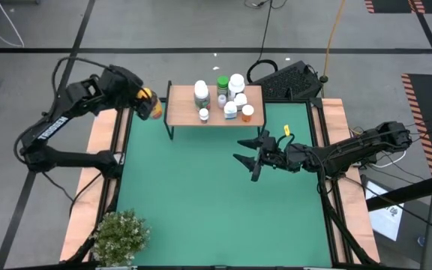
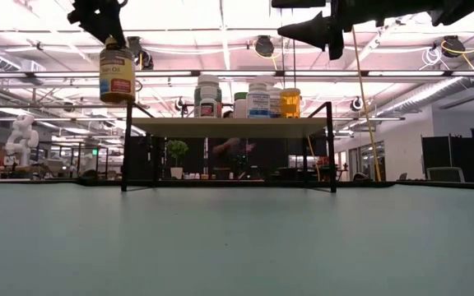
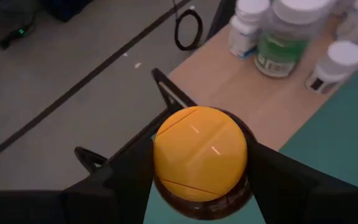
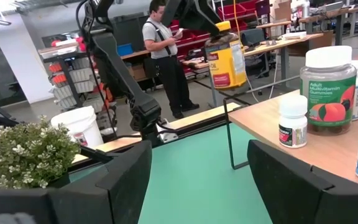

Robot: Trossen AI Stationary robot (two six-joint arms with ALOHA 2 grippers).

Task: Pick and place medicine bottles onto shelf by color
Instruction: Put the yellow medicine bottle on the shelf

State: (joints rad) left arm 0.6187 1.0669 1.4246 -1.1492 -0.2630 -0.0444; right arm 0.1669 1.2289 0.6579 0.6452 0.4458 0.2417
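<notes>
The left pincer [image 1: 147, 103] holds the amber bottle [image 1: 150, 104] upright by its cap, apparently just beside the shelf [image 1: 182, 112]'s bare left end.

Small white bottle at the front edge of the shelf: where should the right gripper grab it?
Grip the small white bottle across its body just under the cap, coming in level from the mat side. It stands upright at the shelf front edge, with taller bottles close behind. The right gripper is open over the mat.

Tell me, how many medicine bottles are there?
10: nine clustered on the shelf, one amber bottle held in the left fingers beside it; others may be hidden.
</notes>
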